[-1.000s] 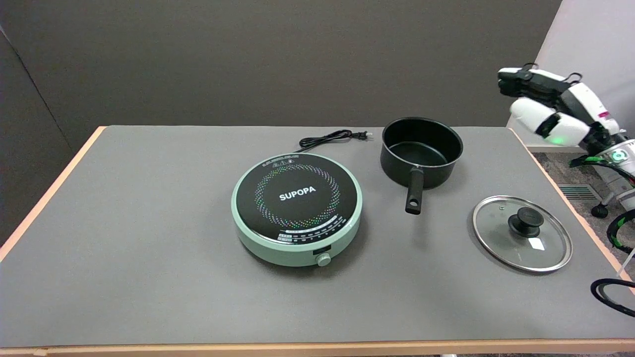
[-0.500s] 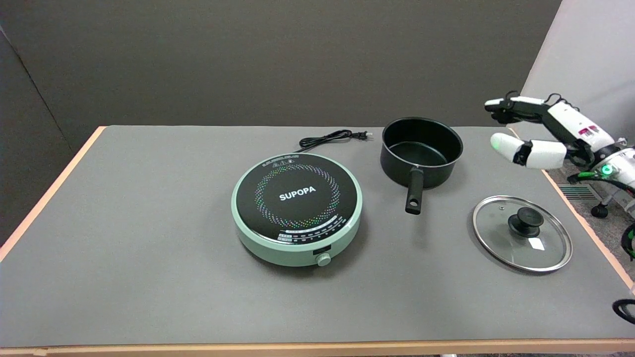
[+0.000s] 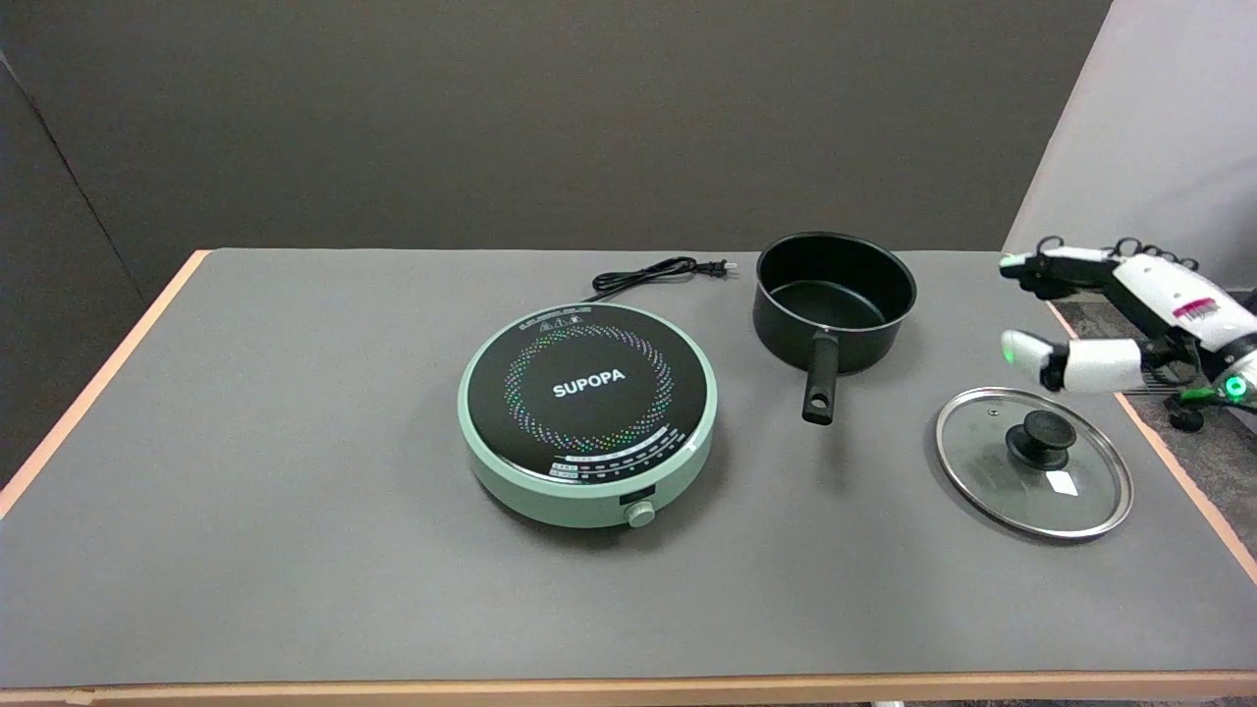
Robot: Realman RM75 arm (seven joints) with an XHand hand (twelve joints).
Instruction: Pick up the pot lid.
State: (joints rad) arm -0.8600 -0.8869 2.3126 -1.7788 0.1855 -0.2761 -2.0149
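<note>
Dropped a good bit lower since a second ago, the right hand (image 3: 1100, 319) now hangs just above the far edge of the pot lid (image 3: 1033, 462), fingers spread, holding nothing. Looks like the approach step; next it needs to close around the black knob (image 3: 1041, 438). Glass lid with a steel rim, flat on the tabletop (image 3: 295, 491), right of the pot (image 3: 835, 299).

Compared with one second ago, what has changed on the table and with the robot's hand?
The right hand has come down toward the pot lid, fingers apart, holding nothing. The lid, the pot and the cooker stayed where they were.
</note>
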